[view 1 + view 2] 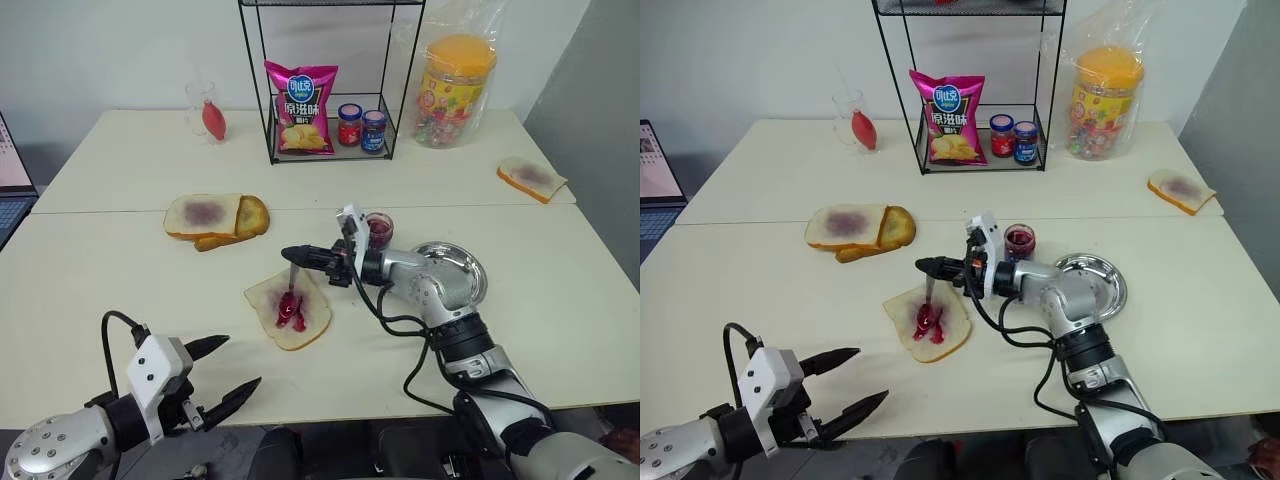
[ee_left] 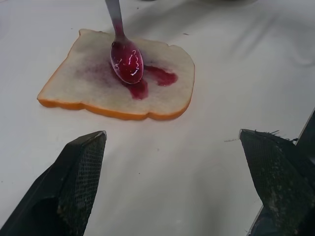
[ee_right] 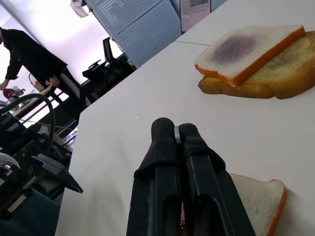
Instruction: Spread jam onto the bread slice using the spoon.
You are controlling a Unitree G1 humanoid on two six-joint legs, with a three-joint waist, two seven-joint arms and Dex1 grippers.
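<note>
The spoon is clenched at its handle tip by the right gripper, its bowl resting on the bread slice. The bread is soft (it tears easily), so press lightly.

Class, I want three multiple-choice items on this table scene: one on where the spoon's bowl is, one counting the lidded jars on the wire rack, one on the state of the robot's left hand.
1. Where is the spoon's bowl?
A. in the open jar
B. on the bread slice
C. on the steel plate

2. How many lidded jars stand on the wire rack?
A. one
B. two
C. four

3. The left hand is:
A. open, holding nothing
B. shut on a knife
C. shut on bread

Answers:
1 B: the spoon rests on the bread slice, in jam.
2 B: lidded jars on the wire rack.
3 A: the left hand shows spread fingers.
</note>
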